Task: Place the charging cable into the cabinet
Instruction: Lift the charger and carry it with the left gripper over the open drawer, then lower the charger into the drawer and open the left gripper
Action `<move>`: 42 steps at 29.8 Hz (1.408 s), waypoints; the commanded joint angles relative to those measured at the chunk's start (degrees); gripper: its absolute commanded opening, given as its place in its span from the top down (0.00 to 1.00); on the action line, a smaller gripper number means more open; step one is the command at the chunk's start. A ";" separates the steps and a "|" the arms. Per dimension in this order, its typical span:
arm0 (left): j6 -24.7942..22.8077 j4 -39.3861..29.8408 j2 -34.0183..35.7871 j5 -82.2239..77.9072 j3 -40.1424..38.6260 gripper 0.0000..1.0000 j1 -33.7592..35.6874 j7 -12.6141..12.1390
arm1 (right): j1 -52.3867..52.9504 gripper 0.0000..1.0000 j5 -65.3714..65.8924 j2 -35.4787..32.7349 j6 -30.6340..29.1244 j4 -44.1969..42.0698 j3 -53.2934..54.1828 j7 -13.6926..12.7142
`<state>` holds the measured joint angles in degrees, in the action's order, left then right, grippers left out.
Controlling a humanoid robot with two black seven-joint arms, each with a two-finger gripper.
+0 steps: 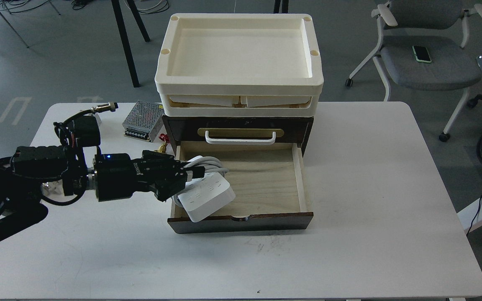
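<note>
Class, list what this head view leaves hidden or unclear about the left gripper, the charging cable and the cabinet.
- Left gripper: dark fingers merge, so the exact grip on the charging cable is unclear.
- Cable's underside: whether it touches the drawer floor is hidden by its own body.
- Cabinet: upper drawer's contents hidden by its closed front.
- Right gripper: outside the view.

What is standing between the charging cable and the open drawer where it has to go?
Nothing visible. The left claw holds the charging cable over the left part of the open drawer of the cabinet, and the drawer's floor shows bare wood.
</note>
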<state>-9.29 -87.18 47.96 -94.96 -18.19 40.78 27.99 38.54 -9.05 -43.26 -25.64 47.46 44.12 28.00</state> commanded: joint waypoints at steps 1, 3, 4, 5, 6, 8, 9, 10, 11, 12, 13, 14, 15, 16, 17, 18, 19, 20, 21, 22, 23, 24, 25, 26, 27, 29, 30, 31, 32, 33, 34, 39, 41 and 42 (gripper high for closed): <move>-1.25 5.87 -5.85 2.93 0.08 1.00 -0.09 0.01 | -0.14 0.00 0.00 0.19 0.24 0.00 -0.09 0.00; -1.78 8.94 -8.48 4.51 0.17 1.00 0.00 0.01 | -0.22 0.00 -0.09 0.19 0.59 0.00 -0.18 0.00; -1.87 10.88 -10.06 4.69 0.26 1.00 0.09 0.01 | -0.22 0.00 -0.09 0.19 0.60 0.00 -0.18 0.00; -1.87 12.72 -11.47 4.69 0.43 1.00 0.00 0.01 | -0.22 0.00 -0.09 0.19 0.60 0.00 -0.18 0.00; -1.78 15.00 -12.88 4.52 0.61 1.00 0.00 0.01 | -0.22 0.00 -0.09 0.19 0.60 0.00 -0.18 0.00; -1.60 19.23 -15.08 4.26 0.78 1.00 -0.26 0.01 | -0.31 0.00 -0.09 0.19 0.60 0.00 -0.09 0.00; -1.60 21.07 -15.87 4.17 0.78 1.00 -0.35 0.01 | -0.31 0.00 -0.09 0.19 0.60 0.00 0.00 0.00; -1.52 22.48 -16.49 4.34 0.78 1.00 -0.44 0.01 | -0.31 0.00 -0.09 0.11 0.60 0.00 0.00 0.00; -1.43 23.71 -17.02 4.60 0.70 1.00 -0.44 0.01 | -0.40 0.00 -0.09 0.11 0.60 0.00 0.00 0.00; -1.43 25.12 -18.15 5.13 0.61 1.00 -0.18 0.01 | -0.66 0.00 -0.09 0.19 0.60 0.00 0.00 0.00; -1.43 26.26 -19.21 5.22 0.52 1.00 0.00 0.01 | -0.84 0.00 -0.09 0.19 0.60 0.09 -0.09 0.00; -1.34 27.76 -20.61 5.31 0.52 1.00 0.17 0.01 | -0.93 0.00 -0.09 0.19 0.60 0.09 -0.09 0.00; -1.25 29.34 -21.67 5.22 0.61 1.00 0.18 0.01 | -1.01 0.00 -0.09 0.19 0.60 0.09 -0.09 0.00; -1.25 31.01 -22.46 5.13 0.70 1.00 0.09 0.01 | -1.28 0.00 -0.09 0.19 0.60 0.09 -0.09 0.00; -1.17 32.24 -22.91 5.05 0.70 1.00 -0.17 0.01 | -1.28 0.00 -0.09 0.19 0.60 0.09 0.00 0.00; -1.16 33.21 -23.08 5.13 0.70 1.00 -0.44 0.01 | -1.36 0.00 -0.17 0.19 0.60 0.09 0.00 0.00; -0.99 33.57 -23.17 5.13 0.61 1.00 -0.70 0.01 | -1.45 0.00 -0.18 0.19 0.51 0.09 0.09 0.00; -0.64 33.57 -23.17 5.13 0.61 1.00 -0.88 0.01 | -1.54 0.00 -0.09 0.19 0.42 0.00 0.09 0.00; -0.03 33.57 -23.35 5.05 0.70 1.00 -1.23 0.01 | -1.54 0.00 -0.09 0.19 0.42 0.00 0.09 0.00; 0.59 33.66 -23.52 5.05 0.70 1.00 -1.67 0.01 | -1.54 0.00 -0.09 0.11 0.42 0.00 0.17 0.00; 1.03 33.66 -23.79 5.13 0.70 1.00 -2.19 0.01 | -1.54 0.00 -0.09 0.19 0.42 0.00 0.17 0.00; 1.03 33.66 -23.96 5.13 0.70 0.98 -2.54 0.01 | -1.54 0.00 -0.09 0.19 0.42 0.00 0.17 0.00; 1.03 33.66 -24.14 5.22 0.70 0.96 -2.64 0.01 | -1.54 0.00 -0.09 0.19 0.42 0.00 0.17 0.00; 1.03 33.66 -24.32 5.22 0.70 0.94 -2.64 0.01 | -1.54 0.00 -0.09 0.19 0.42 0.00 0.09 0.00; 1.03 33.66 -24.40 5.31 0.70 0.89 -2.64 0.01 | -1.54 0.00 -0.17 0.19 0.42 0.00 0.17 0.00; 1.03 33.66 -24.41 5.31 0.61 0.74 -2.81 0.01 | -1.54 0.00 -0.17 0.19 0.51 0.09 0.09 0.00; 1.03 33.66 -24.41 5.31 0.52 0.65 -2.90 0.01 | -1.54 0.00 -0.18 0.19 0.51 0.09 0.17 0.00; 1.12 33.48 -24.41 5.48 0.26 0.51 -3.16 0.01 | -1.54 0.00 -0.18 0.19 0.51 0.09 0.17 0.00; 1.21 33.22 -24.41 6.09 0.00 0.31 -3.34 0.01 | -1.54 0.00 -0.18 0.19 0.51 0.09 0.17 0.00; 1.47 32.96 -24.41 7.06 -0.01 0.22 -3.25 0.01 | -1.54 0.00 -0.18 0.19 0.51 0.09 0.17 0.00; 1.73 32.87 -24.41 8.11 -0.01 0.20 -3.25 0.01 | -1.54 0.00 -0.18 0.19 0.51 0.09 0.17 0.00; 1.74 32.87 -23.35 9.79 -0.01 0.03 -2.81 0.01 | -1.54 0.00 -0.26 0.19 0.51 0.09 0.17 0.00; 1.65 32.87 -21.69 9.79 -0.09 0.02 -2.72 0.01 | -1.54 0.00 -0.26 0.19 0.51 0.09 0.17 0.00; 1.65 32.87 -20.11 9.79 -0.09 0.02 -2.90 0.01 | -1.54 0.00 -0.26 0.19 0.51 0.09 0.17 0.00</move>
<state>-7.47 -54.34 25.10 -85.24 -18.20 37.94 28.00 37.00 -9.30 -43.07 -25.13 47.56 44.28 28.00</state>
